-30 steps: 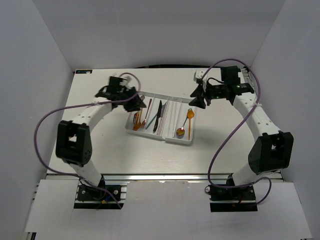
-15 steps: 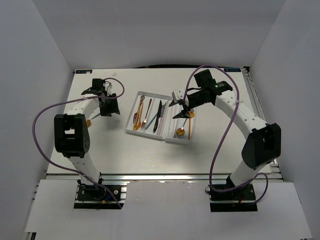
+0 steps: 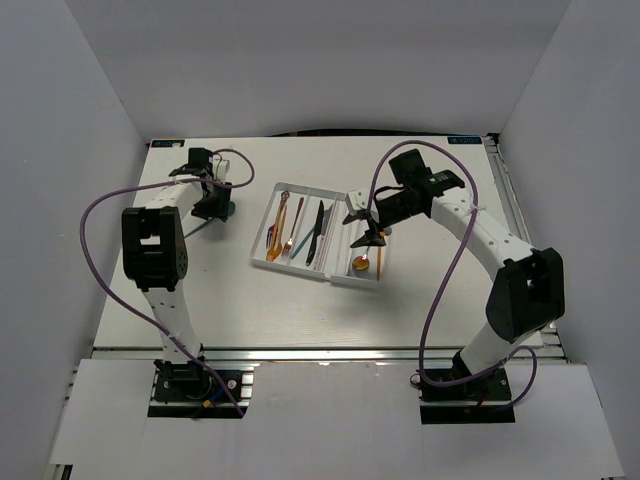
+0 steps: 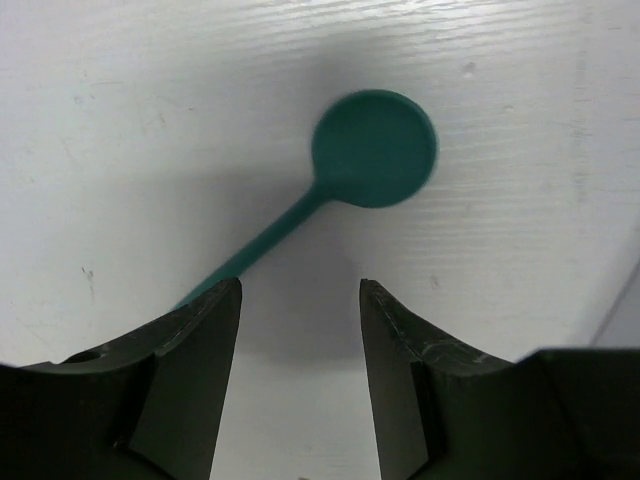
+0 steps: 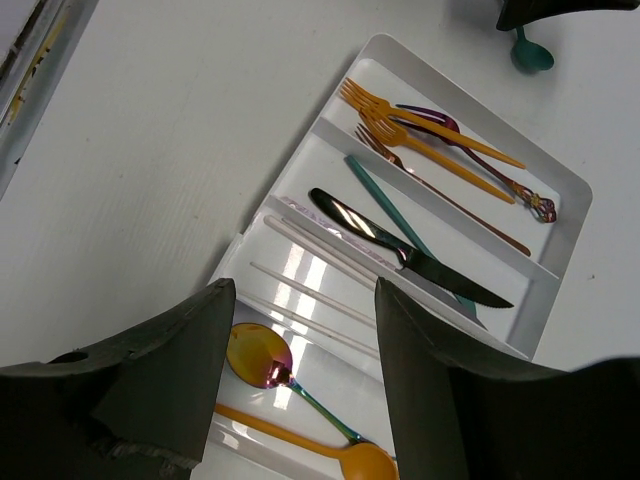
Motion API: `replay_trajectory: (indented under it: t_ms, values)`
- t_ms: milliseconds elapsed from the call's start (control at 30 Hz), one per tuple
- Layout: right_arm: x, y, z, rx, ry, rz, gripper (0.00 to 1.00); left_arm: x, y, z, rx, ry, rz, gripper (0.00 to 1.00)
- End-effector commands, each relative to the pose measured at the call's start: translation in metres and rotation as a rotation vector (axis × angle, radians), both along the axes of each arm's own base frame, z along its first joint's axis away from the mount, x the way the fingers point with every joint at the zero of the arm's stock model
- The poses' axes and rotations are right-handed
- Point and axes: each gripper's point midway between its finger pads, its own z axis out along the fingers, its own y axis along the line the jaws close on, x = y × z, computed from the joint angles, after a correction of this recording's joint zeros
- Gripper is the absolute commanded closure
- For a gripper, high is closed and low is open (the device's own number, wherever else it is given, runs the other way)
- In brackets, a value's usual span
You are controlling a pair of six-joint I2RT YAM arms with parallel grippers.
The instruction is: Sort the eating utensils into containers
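Left gripper poised, jaws apart and empty, above a lone teal spoon on the table, to the left of the white tray.

The spoon lies flat outside the tray, bowl ahead of the fingertips, its slim handle slanting back under the left-hand finger rather than between the two. Closing from here may catch only the handle's edge, so the spoon could skid or pivot away on the smooth tabletop. The right gripper hangs open, holding nothing, over the tray's chopsticks and iridescent spoon, while orange-gold forks and a black knife fill their own compartments. Should the teal spoon be carried to the spoon compartment, the two arms risk crowding each other there.
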Motion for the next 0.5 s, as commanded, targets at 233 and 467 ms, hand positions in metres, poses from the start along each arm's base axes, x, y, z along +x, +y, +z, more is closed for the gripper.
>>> replay_trajectory:
  t_ms: [233,467]
  values:
    - [-0.005,-0.003,0.011,0.010,-0.024,0.004,0.35,0.016,0.027,0.002,0.034,-0.024,-0.016,0.40]
    - [-0.005,-0.003,0.009,0.006,-0.017,0.000,0.35,0.006,0.024,-0.016,0.001,0.012,-0.017,0.43]
